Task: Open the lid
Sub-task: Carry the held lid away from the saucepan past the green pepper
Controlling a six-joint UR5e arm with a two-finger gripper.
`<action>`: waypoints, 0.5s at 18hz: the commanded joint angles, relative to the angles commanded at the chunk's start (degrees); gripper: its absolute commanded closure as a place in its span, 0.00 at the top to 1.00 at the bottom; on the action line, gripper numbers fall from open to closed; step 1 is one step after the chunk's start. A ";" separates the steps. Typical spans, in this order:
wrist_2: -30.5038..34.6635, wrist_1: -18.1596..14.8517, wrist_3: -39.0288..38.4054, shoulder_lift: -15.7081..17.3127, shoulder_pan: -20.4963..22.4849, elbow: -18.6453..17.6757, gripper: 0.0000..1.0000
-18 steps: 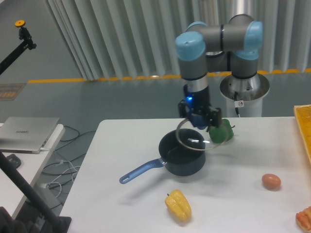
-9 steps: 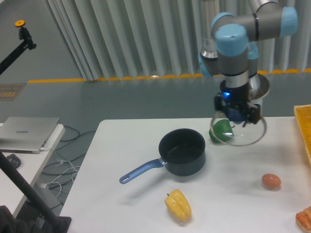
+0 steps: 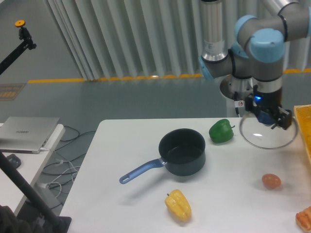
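From my station I see the end effector [image 3: 266,118] pinching the blue centre knob of the round transparent glass lid with its thin metal rim [image 3: 267,134]. The lid hangs above the right part of the white desk [image 3: 121,160], well apart from the dark saucepan with the blue handle [image 3: 181,153], which stands open near the desk's middle. A green bell pepper [image 3: 221,131] sits between the saucepan and the lid. A yellow bell pepper [image 3: 178,205] lies in front of the saucepan, and a brown egg [image 3: 271,181] rests toward the right, below the lid. A yellow crate's edge [image 3: 304,127] shows at the far right. A silver laptop [image 3: 28,132] sits on a side table to the left.
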 joint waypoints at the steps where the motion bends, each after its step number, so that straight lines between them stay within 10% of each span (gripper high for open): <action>1: -0.09 -0.09 0.53 -0.44 0.00 0.53 0.48; 9: -0.70 3.25 2.21 -2.11 -0.70 -0.35 0.48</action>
